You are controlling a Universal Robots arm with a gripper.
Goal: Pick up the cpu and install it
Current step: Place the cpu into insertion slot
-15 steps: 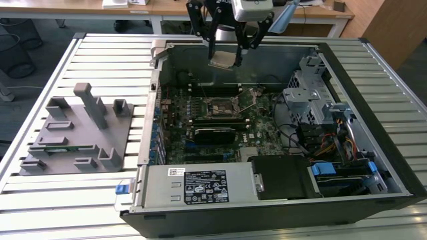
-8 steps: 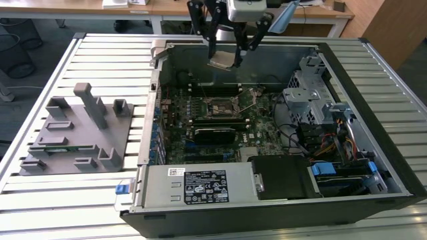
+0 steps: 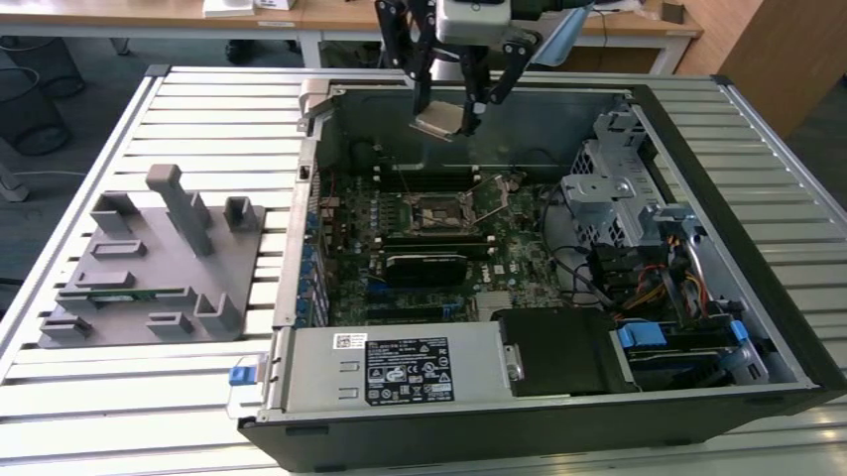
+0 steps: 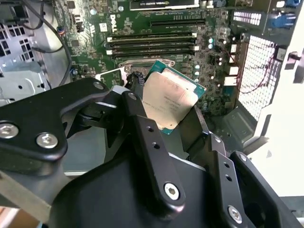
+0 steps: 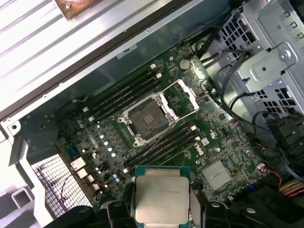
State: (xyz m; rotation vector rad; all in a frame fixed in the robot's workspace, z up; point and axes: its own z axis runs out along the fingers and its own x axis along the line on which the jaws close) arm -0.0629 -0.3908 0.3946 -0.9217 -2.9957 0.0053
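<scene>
- The cpu (image 3: 437, 123) is gripped between the two black fingers (image 3: 421, 94) of the gripper (image 3: 450, 117); the fingers are closed onto opposite edges of the chip, with only its width kept between them.
- In the exterior view, the chip is held tilted in the air, above the far part of the open computer case (image 3: 741, 198) and clear of everything beneath it.
- In the second wrist view, the cpu (image 4: 168, 99) is seen with its silver-grey top facing the camera and a thin green rim around it (a finger (image 4: 142, 123) is pressed along one edge).
- In the first wrist view, the cpu (image 5: 161, 199) is seen between the fingertips (image 5: 124, 209), with the motherboard (image 5: 228, 142) spread out well below it.
- The socket (image 5: 147, 118) is seen on that board as a dark square, with its metal frame (image 5: 183, 95) folded back to one side and long memory slots (image 5: 161, 145) running along both sides.
- In the exterior view, the socket (image 3: 437, 211) lies near the middle of the board, lower in the case than the held chip and apart from it.
- A grey fixture (image 3: 146, 258) with upright blocks stands on the slatted table (image 3: 212, 129) at the exterior view's left, beside the case; a narrow green memory stick (image 3: 126, 294) is laid in it.
</scene>
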